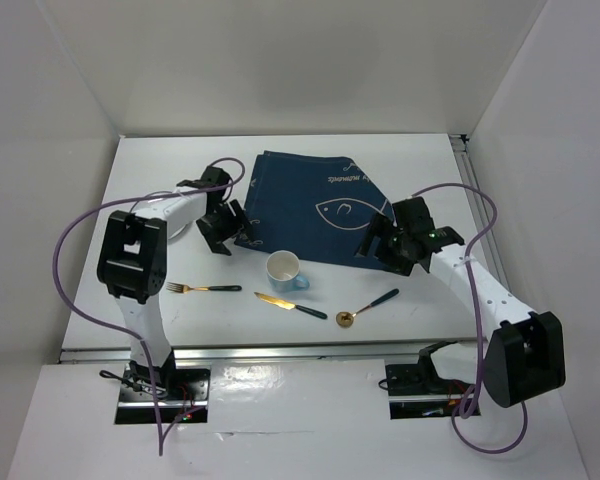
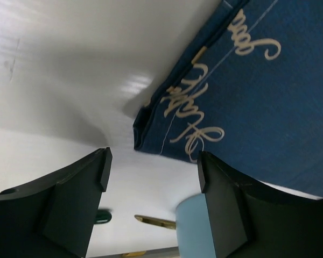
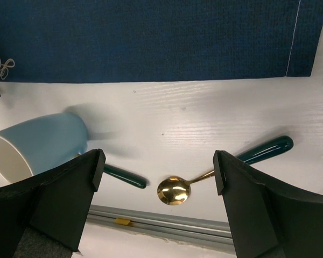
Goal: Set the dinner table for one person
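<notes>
The dinner table (image 1: 160, 170) is a white top carrying a navy placemat (image 1: 310, 205) with pale fish drawings, lying askew at the back. A light blue mug (image 1: 284, 270) stands in front of it. Nearer the front lie a fork (image 1: 202, 288), a knife (image 1: 290, 305) and a spoon (image 1: 368, 307), all gold with dark green handles. My left gripper (image 1: 230, 232) hangs open at the placemat's left corner (image 2: 151, 134), touching nothing (image 2: 153, 166). At the placemat's right front edge my right gripper (image 1: 378, 245) is open and empty (image 3: 159, 164), with the spoon bowl (image 3: 174, 191) beyond it.
A metal rail (image 3: 167, 223) runs along the table's front edge. White walls close in the table on the left, back and right. Purple cables loop off both arms. The mug (image 3: 37, 145) and the knife handle (image 3: 124, 176) lie left of the right gripper.
</notes>
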`<act>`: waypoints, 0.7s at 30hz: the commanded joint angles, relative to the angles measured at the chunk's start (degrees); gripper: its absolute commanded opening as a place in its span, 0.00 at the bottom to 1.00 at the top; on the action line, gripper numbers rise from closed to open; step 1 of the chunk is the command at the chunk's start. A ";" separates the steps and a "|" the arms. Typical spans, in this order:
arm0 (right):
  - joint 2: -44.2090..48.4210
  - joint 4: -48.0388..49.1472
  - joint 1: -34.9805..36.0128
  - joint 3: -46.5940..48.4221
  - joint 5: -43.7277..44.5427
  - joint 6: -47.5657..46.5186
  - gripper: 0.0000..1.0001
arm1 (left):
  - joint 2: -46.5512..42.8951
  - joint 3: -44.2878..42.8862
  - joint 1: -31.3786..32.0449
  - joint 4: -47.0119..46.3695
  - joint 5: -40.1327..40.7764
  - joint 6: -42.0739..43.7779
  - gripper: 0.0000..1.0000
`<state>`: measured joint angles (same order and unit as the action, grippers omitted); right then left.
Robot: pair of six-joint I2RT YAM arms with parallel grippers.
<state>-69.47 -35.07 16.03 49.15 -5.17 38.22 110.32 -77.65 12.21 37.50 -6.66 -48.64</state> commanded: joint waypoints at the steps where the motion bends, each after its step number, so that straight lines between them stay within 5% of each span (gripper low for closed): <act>1: 1.36 1.76 -0.65 -0.71 -0.63 0.81 0.95 | 2.60 -2.95 0.62 0.56 1.64 -2.42 0.82; 7: 0.13 2.99 -3.02 -1.33 -3.70 2.12 0.95 | 6.12 -5.67 1.15 1.34 2.25 -2.95 0.67; 11: -1.98 4.03 -5.21 -2.73 -7.38 5.63 0.94 | 5.26 -6.38 1.15 2.14 2.26 -2.43 0.37; 12: -2.68 5.35 -6.00 -3.26 -8.62 5.64 0.92 | 4.21 -6.38 1.15 2.14 2.26 -2.42 0.17; 14: -5.04 8.87 -6.62 -4.49 -10.47 7.65 0.91 | 3.33 -5.85 1.15 2.14 1.65 -1.89 0.01; 21: -11.12 16.87 -9.26 -7.30 -14.07 16.09 0.80 | -1.86 -5.85 1.77 3.28 2.26 -0.66 0.00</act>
<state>-79.53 -24.38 7.66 43.44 -16.12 48.75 113.75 -82.35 13.65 39.22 -4.86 -50.70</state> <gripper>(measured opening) 0.811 0.147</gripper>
